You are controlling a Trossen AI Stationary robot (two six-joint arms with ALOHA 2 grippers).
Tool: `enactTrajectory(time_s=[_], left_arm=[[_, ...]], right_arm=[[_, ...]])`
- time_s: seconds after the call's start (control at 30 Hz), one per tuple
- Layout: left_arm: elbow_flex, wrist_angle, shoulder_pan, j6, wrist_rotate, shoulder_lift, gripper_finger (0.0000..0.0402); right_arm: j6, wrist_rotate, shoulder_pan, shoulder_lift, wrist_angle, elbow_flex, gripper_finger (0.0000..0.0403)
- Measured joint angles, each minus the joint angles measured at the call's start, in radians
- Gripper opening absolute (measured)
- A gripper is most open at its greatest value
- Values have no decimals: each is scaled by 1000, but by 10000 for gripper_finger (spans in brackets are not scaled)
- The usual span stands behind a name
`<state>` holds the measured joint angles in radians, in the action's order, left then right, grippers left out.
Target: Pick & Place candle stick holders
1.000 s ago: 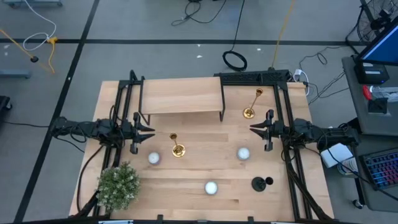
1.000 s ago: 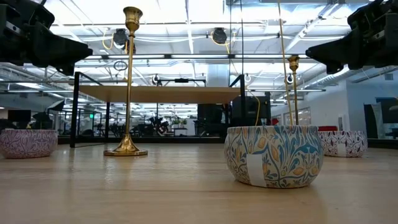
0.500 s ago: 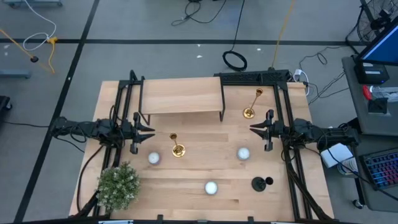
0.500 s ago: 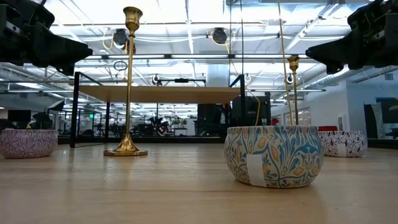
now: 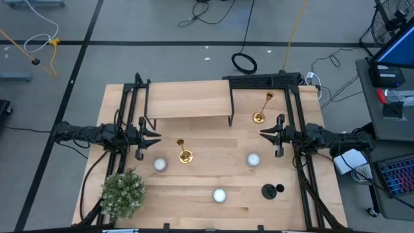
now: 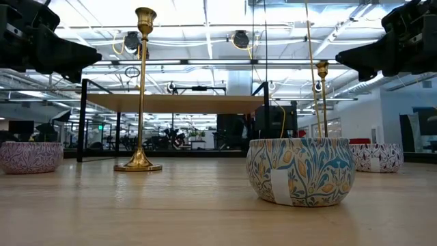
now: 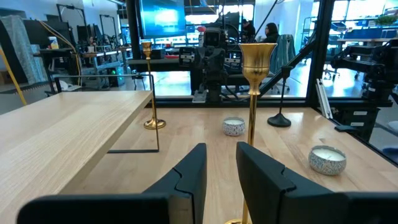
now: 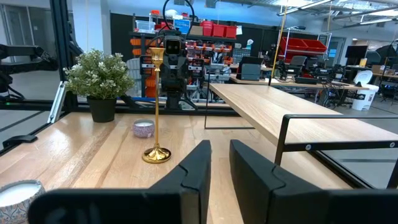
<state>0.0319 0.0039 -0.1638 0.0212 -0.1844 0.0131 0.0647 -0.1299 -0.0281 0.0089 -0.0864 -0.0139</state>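
One gold candlestick [image 5: 184,151] stands on its round base at the table's middle left; it also shows in the low view [image 6: 141,89] and in the left wrist view [image 7: 252,99]. A second gold one [image 5: 261,110] stands at the far right. The short black one [image 5: 272,190] stands at the near right. My left gripper [image 5: 157,138] hovers at the table's left, left of the first gold candlestick, open by a narrow gap [image 7: 221,152] and empty. My right gripper [image 5: 264,134] hovers at the right, between the second gold one and the black one, open by a narrow gap [image 8: 219,149] and empty.
A raised wooden shelf on a black frame [image 5: 187,100] spans the far left. Three round tealight tins [image 5: 160,164] [image 5: 252,159] [image 5: 220,195] sit on the table. A bushy green plant [image 5: 123,193] stands at the near left corner.
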Motion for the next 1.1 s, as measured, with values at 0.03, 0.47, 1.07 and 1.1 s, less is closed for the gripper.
enactTrajectory(time_s=[0.03,0.47,1.07,1.1], left_arm=[[0,0,0,0,0,0,93],[0,0,0,0,0,0,93],[0,3,-1,14,-57,0,93],[1,2,-1,19,-99,0,93]], right_arm=[[0,0,0,0,0,0,55],[0,0,0,0,0,0,55],[0,0,0,0,0,0,55],[0,0,0,0,0,0,55]])
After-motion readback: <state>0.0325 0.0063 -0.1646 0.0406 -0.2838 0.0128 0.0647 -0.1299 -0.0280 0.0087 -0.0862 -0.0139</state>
